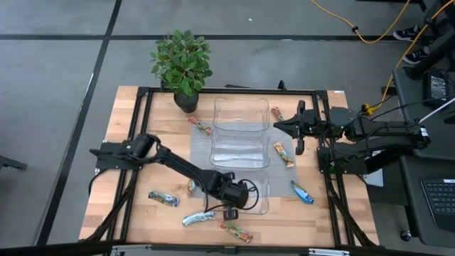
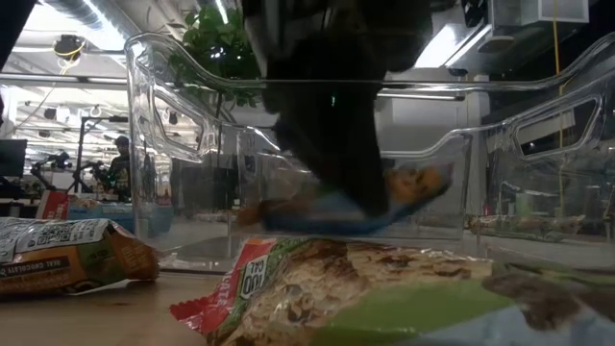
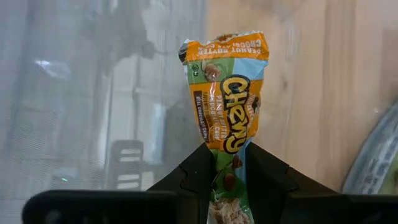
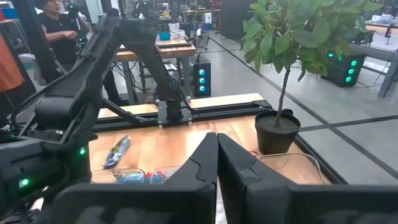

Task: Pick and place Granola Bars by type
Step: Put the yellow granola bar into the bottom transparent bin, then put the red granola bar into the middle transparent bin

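Observation:
My left gripper [image 1: 237, 198] is over the nearest clear tray [image 1: 261, 208], shut on an orange-gold Chewy bar [image 3: 227, 93]. In the low view it reaches down inside that tray with the bar [image 2: 408, 187] low near the tray floor. My right gripper [image 1: 279, 126] is shut and holds nothing, hovering beside the far tray [image 1: 242, 112]. Other bars lie flat on the table: blue ones [image 1: 163, 198] [image 1: 197, 218] [image 1: 302, 192], red-multicoloured ones [image 1: 236, 230] [image 1: 200, 126], and an orange one [image 1: 284, 153]. My left gripper pinches the orange-gold bar between its two fingers [image 3: 200, 169], on the wrapper partway along its length [image 3: 227, 158]. The bar lies roughly level across the fingers, an end [image 3: 225, 46] sticking out on each side. Whether the bar touches the tray floor I cannot tell.
Three clear trays stand in a row down the table's middle on a grey mat [image 1: 202, 153]; the middle tray [image 1: 240, 148] sits between the two others. A potted plant [image 1: 183, 67] stands at the far edge. People and benches show in the room beyond [image 4: 59, 28].

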{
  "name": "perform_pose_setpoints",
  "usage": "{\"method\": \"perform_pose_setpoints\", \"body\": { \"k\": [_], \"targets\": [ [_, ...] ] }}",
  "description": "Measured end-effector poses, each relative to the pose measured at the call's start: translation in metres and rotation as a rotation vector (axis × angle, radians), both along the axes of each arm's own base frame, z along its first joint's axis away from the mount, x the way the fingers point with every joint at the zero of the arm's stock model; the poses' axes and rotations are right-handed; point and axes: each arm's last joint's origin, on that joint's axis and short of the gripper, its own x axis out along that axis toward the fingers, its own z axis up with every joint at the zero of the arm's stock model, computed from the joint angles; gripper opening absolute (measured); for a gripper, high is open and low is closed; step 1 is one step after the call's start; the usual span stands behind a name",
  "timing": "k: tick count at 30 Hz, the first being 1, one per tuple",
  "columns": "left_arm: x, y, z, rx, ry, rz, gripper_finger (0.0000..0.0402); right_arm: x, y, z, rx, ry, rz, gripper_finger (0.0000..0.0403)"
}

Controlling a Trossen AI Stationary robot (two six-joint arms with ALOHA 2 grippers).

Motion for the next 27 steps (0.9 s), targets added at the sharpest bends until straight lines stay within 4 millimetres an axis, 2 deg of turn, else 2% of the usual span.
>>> {"method": "perform_pose_setpoints", "body": {
  "k": [5, 16, 27],
  "targets": [
    [-0.0002, -0.0006, -0.009, -0.005, 0.033, 0.014, 0.0075, 0.0, 0.0, 0.0, 0.0, 0.0, 0.0, 0.0008],
    [0.0014, 0.006, -0.0059, -0.059, 0.049, 0.033, 0.0081, -0.0001, 0.0, -0.0018, -0.001, 0.019, 0.0, 0.0008],
    [-0.0011, 0.0083, -0.002, -0.072, 0.069, 0.073, 0.017, -0.0005, 0.0, -0.0046, -0.002, 0.048, 0.001, 0.0008]
  ]
}}
